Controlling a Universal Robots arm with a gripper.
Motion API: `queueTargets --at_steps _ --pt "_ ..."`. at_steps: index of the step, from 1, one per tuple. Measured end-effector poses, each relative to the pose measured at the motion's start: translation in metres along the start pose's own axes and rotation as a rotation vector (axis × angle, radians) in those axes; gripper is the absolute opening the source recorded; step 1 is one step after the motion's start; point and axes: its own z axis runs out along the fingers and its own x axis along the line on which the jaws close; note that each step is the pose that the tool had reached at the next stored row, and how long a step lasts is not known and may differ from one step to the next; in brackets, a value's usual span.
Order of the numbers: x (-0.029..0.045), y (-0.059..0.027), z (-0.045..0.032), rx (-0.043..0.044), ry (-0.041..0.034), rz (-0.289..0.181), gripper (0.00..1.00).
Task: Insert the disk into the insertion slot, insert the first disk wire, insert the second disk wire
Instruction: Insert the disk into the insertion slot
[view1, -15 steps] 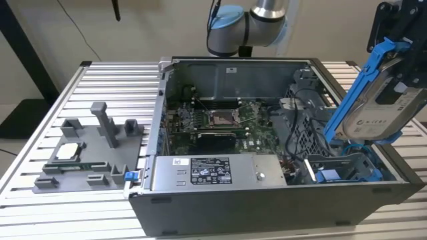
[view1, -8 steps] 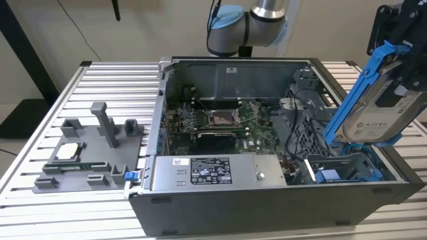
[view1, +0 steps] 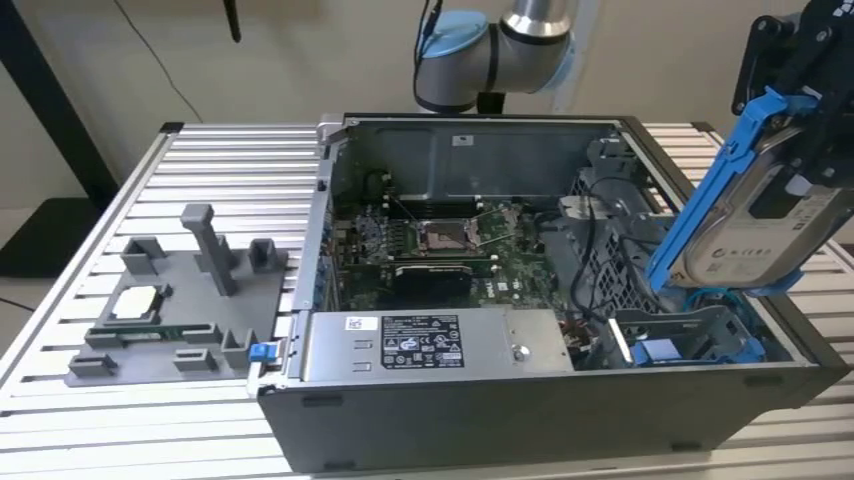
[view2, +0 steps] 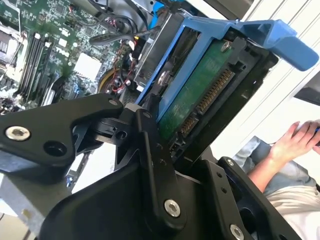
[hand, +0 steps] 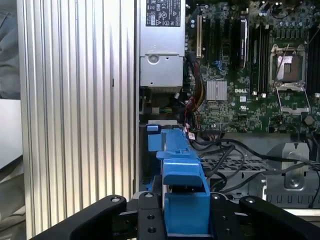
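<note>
The gripper (view1: 798, 150) was closed to the disk's width, its black fingers (view2: 150, 140) clamped on the blue carrier of the disk (view1: 754, 225). In the exterior view the disk hung steeply tilted at about three o'clock from the motherboard (view1: 441, 240). Its lower end was right at the insertion slot (view1: 674, 345), at four o'clock in the open computer case (view1: 534, 420); contact could not be told.

The disk (view1: 754, 225) has a smooth silver metal face with a white paper label. Its frame (view1: 725, 170) is bright blue plastic, a bit shiny. The desk (view1: 200, 150) is ribbed, shiny silver metal. The computer case (view1: 534, 420) is dull grey metal.
</note>
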Motion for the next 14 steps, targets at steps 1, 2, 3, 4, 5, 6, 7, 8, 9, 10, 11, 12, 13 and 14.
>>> queueTargets --at_steps 1,2,3,4,5,6,7,8,9,10,11,12,13,14 --pt "0.0 0.0 0.0015 0.0 0.0001 0.0 0.0" --pt "0.0001 0.0001 0.0032 0.0 0.0001 0.0 0.0" --pt "0.0001 0.0002 0.0048 0.0 0.0004 0.0 0.0" --pt "0.0001 0.0003 0.0083 0.0 0.0003 0.002 0.0" --pt "0.0001 0.0003 0.0101 0.0 0.0003 0.003 0.0" --pt "0.0002 0.0003 0.0119 0.0 0.0003 0.004 0.0" --pt "0.0002 0.0003 0.0135 0.0 0.0003 0.008 0.0" --pt "0.0002 0.0003 0.0147 -0.0001 0.0003 0.013 0.0" --pt "0.0003 0.0003 0.0158 -0.0001 0.0001 0.017 0.0" --pt "0.0003 0.0003 0.0164 -0.0001 0.0001 0.019 0.0" --pt "0.0003 0.0003 0.0166 -0.0001 0.0002 0.02 0.0" --pt "0.0003 0.0003 0.0166 -0.0001 0.0002 0.02 0.0" --pt "0.0003 0.0003 0.0166 -0.0001 0.0002 0.021 0.0" --pt "0.0003 0.0003 0.0166 -0.0001 0.0002 0.021 0.0"
